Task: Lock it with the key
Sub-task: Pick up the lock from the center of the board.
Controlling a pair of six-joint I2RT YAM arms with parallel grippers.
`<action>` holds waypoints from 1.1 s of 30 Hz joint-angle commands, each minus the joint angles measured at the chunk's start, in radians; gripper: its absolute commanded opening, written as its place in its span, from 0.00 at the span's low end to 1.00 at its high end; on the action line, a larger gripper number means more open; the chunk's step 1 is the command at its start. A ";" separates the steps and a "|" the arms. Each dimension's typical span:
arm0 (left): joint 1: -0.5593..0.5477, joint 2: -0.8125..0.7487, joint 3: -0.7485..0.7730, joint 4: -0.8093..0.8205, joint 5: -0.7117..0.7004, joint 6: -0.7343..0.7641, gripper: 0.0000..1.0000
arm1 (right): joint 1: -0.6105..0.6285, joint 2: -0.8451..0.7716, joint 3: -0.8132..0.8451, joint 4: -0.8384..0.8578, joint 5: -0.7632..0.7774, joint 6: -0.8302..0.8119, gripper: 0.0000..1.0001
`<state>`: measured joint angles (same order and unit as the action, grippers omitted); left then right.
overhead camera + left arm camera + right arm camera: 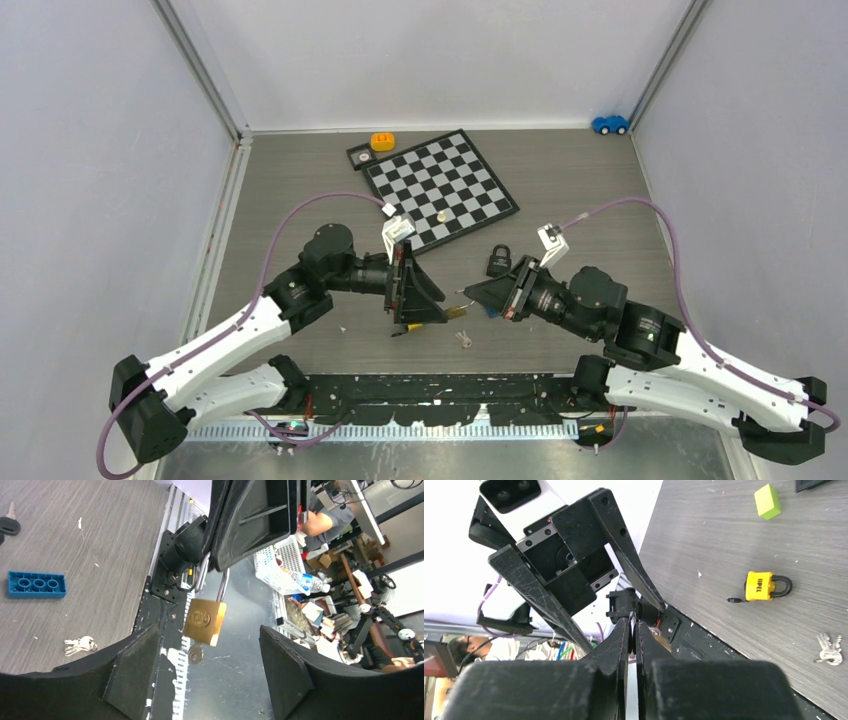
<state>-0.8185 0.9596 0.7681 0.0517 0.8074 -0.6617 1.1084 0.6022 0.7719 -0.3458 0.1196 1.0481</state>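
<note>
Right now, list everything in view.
brass padlock: one, gold, hanging by its shackle
key: one, dull metal, under the brass padlock
key bunch: one, silvery, table between arms
black padlock: one, black, near chessboard
yellow padlock: one, yellow, table
black-headed key: one, black, table
chessboard: one, black-white, far centre
toy car: one, blue, far right corner
brick: one, blue, table
block: one, green, table
left fingers: two, black, open
right fingers: two, black, shut on brass padlock's shackle
</note>
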 commanded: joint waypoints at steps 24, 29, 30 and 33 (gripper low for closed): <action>-0.360 -0.048 0.077 -0.113 -0.624 0.479 0.83 | -0.005 -0.004 0.050 -0.091 0.211 0.251 0.00; -0.378 0.008 0.082 -0.080 -0.659 0.500 0.78 | -0.005 -0.004 0.065 -0.091 0.152 0.242 0.00; -0.378 0.009 0.076 -0.067 -0.666 0.504 0.78 | -0.005 -0.003 0.065 -0.092 0.138 0.237 0.00; -0.377 0.010 0.070 -0.033 -0.678 0.510 0.77 | -0.005 0.003 0.067 -0.087 0.093 0.227 0.00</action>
<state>-1.1938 0.9836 0.8333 -0.0990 0.1799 -0.1940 1.1042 0.6022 0.8108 -0.5156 0.2710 1.2663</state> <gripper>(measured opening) 0.776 0.101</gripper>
